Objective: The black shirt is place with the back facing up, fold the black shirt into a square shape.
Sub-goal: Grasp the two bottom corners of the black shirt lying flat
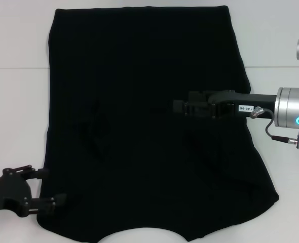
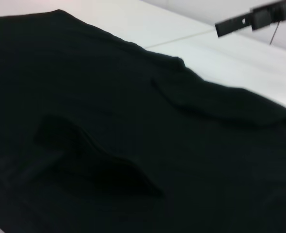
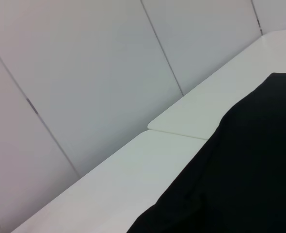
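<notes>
Shirts: one black shirt (image 1: 139, 116), spread flat.
Grippers: two; left gripper (image 1: 42, 188) agape at shirt's near-left edge, holding nothing; right gripper (image 1: 176, 107) over shirt, open, holding nothing.
Surface: white table (image 1: 17, 91).
Room: pale panelled wall (image 3: 85, 73).

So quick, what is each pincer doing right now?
Left pincer: open, at the near left edge of the black shirt, holding nothing.
Right pincer: over the shirt; open, holding nothing.

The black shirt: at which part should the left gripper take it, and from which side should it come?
Probably the near left edge of the black shirt, approached from the robot's left. The cloth lies flat there with its edge free on the table, and the open left gripper is already at that corner. The right gripper hangs over the middle.
</notes>
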You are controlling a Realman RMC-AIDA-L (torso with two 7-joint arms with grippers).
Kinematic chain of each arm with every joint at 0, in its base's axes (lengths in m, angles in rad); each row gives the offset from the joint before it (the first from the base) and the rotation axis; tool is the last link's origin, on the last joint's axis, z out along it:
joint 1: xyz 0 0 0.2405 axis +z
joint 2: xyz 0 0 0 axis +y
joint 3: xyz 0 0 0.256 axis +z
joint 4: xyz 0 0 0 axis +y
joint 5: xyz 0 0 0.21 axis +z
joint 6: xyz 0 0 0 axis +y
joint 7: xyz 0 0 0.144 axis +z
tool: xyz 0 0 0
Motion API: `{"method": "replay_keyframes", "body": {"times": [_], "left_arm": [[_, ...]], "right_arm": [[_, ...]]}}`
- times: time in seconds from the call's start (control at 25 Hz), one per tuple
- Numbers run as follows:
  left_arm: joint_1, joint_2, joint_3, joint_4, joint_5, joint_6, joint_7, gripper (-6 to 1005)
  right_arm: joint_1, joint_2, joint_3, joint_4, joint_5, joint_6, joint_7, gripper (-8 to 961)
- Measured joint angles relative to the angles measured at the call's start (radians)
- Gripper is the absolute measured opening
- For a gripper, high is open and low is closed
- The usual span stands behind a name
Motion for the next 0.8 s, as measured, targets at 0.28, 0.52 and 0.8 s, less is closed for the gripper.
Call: {"method": "replay_keyframes", "body": {"times": [0.28, 0.52, 0.8], "left_arm": [[0.0, -0.017, 0.109, -0.004, 0.004, -0.107, 0.036, 883], [0.001, -0.017, 0.143, 0.004, 0.012, -0.105, 0.036, 848], [-0.002, -0.018, 0.154, 0.027, 0.034, -0.104, 0.037, 841]], "right_arm": [[0.0, 0.0, 0.004, 0.0, 0.003, 0.005, 0.027, 824], [0.002, -0.002, 0.005, -0.006, 0.004, 0.012, 0.037, 824], [0.007, -0.008, 0.005, -0.003, 0.004, 0.016, 0.038, 824]]}}
